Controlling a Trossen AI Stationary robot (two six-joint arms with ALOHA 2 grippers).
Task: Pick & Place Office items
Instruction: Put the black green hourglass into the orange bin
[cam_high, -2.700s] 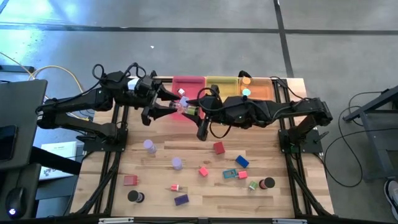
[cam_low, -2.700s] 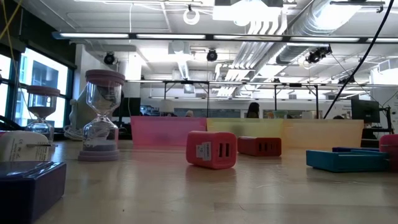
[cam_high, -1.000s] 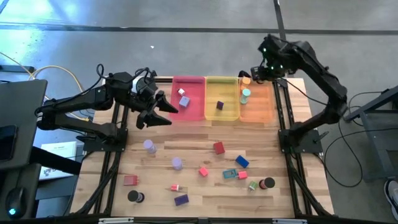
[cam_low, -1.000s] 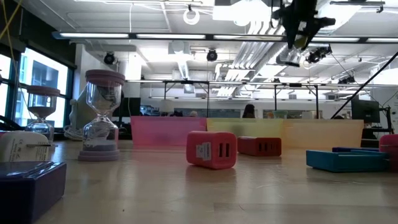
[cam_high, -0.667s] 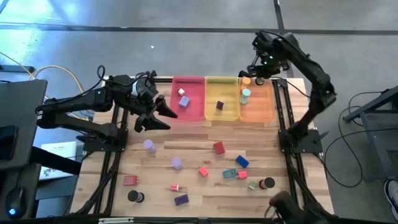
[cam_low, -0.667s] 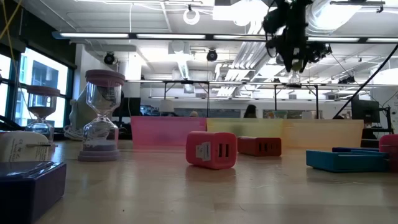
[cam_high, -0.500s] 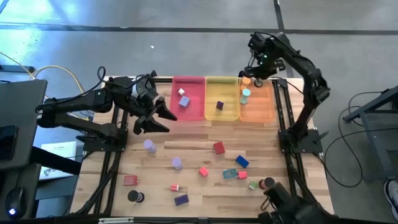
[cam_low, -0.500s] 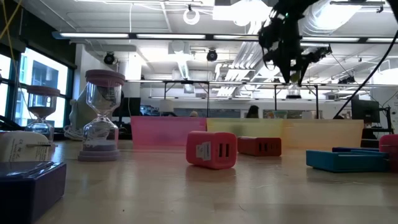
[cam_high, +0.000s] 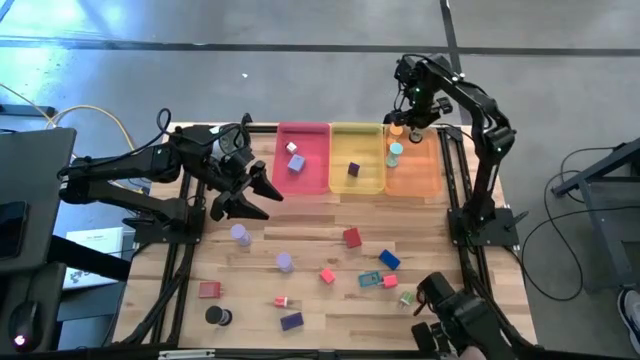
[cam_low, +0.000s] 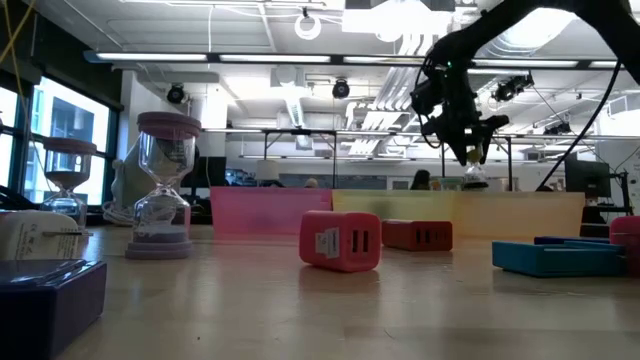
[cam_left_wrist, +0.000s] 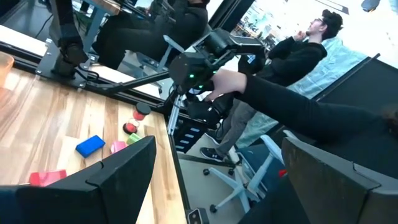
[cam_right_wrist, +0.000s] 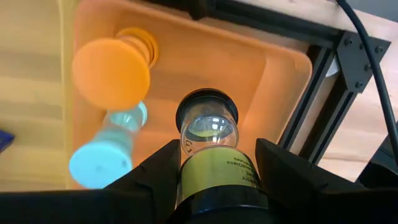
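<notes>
The right hand (cam_right_wrist: 214, 186) holds a small hourglass (cam_right_wrist: 208, 134) above the far end of the orange tray (cam_high: 425, 175); I judge the next move is lowering and releasing it. The left hand (cam_high: 262, 198) waits wide open over the bench's (cam_high: 330, 310) left side.

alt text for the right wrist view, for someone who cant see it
The right end effector grips a small hourglass with a yellow-green near part above the orange tray. In the tray lie an orange-capped hourglass and a teal-capped one. A black frame rail and the wooden table border the tray.
</notes>
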